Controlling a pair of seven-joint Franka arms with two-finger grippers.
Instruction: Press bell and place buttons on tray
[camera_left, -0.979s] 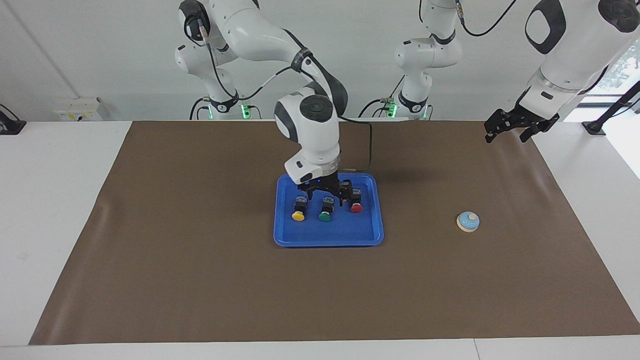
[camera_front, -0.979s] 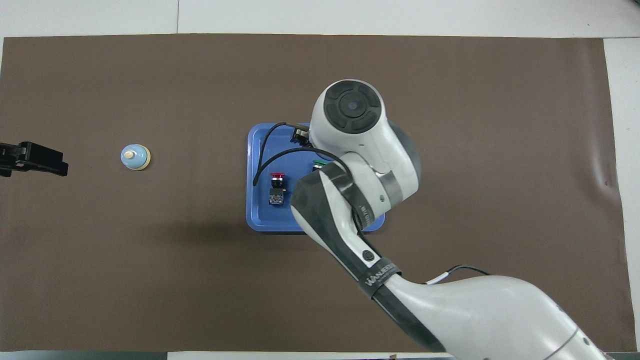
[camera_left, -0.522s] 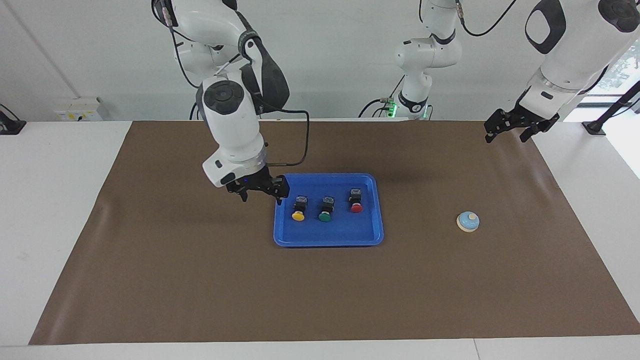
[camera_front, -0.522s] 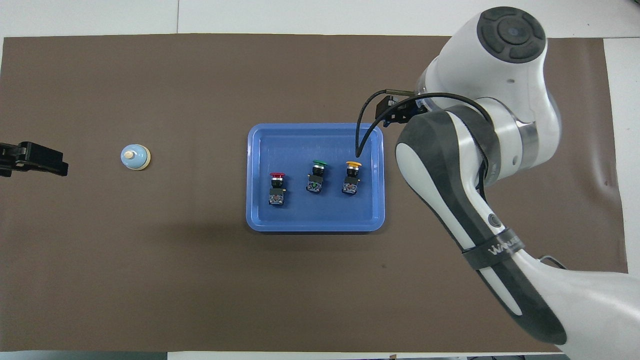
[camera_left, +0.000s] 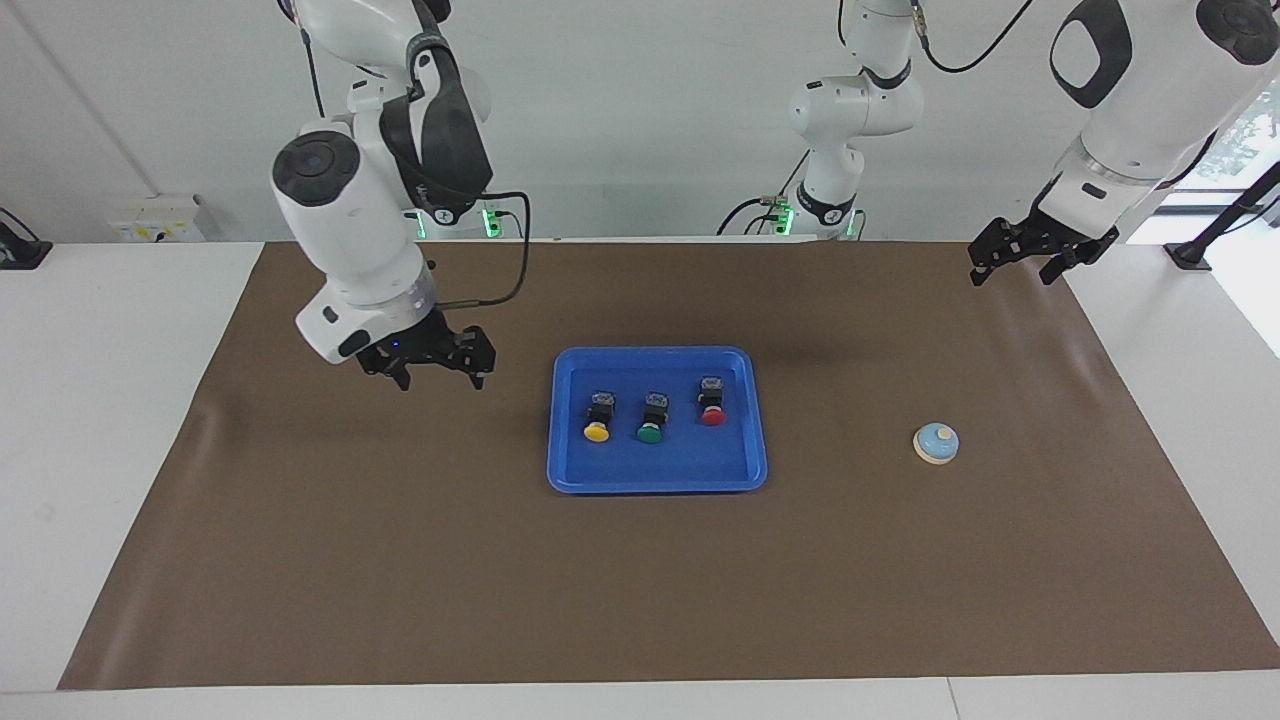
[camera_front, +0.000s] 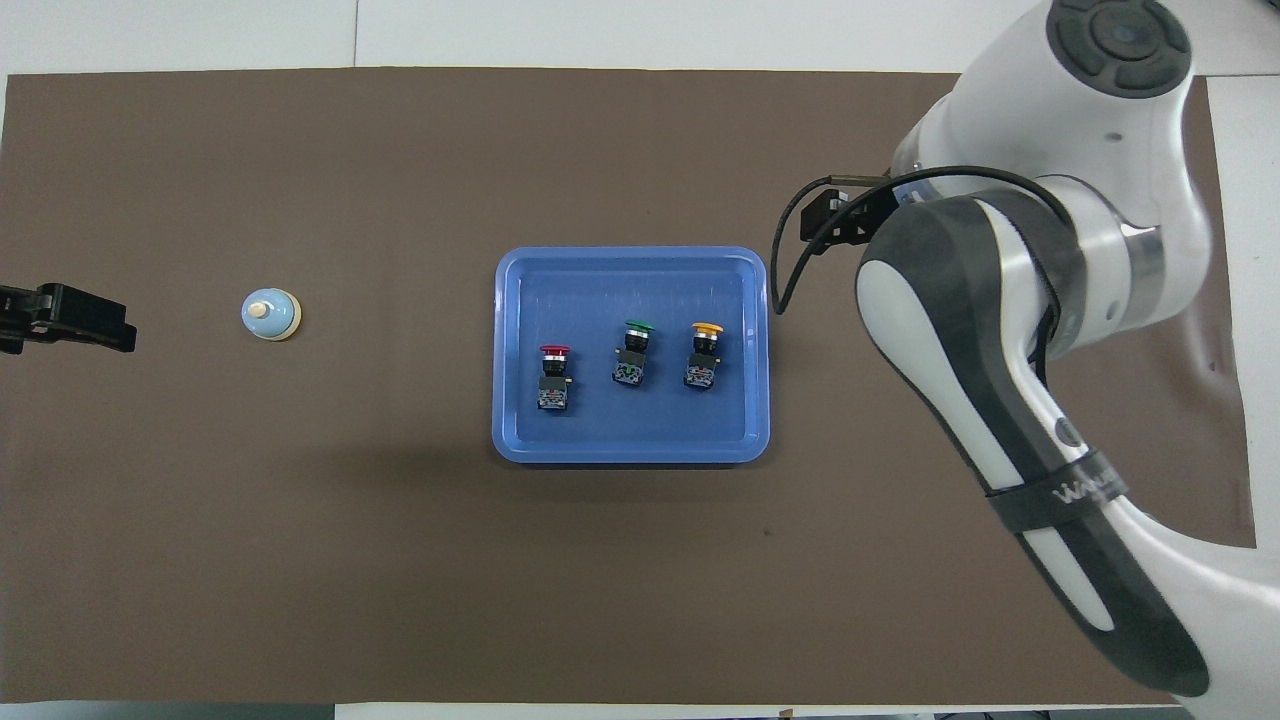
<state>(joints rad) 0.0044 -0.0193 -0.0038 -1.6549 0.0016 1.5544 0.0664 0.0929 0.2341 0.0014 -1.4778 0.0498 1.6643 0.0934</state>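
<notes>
- While you look across the tabletop (camera_left: 130, 400), you see the tray (camera_left: 655, 475) at the middle of the brown mat (camera_left: 640, 580), holding all 3 buttons in a row
- Your yellow button (camera_left: 597, 419) lies toward the right arm's end, the green button (camera_left: 651, 419) in the middle, the red button (camera_left: 712, 404) toward the left arm's end; none touch
- Your bell (camera_left: 936, 443) sits on the mat, well apart from the tray, toward the left arm's end
- Your right gripper (camera_left: 440, 372) hangs over bare mat beside the tray, fingers spread, holding nothing
- Your left gripper (camera_left: 1015, 265) waits above the mat's corner near its base, fingers apart, empty
</notes>
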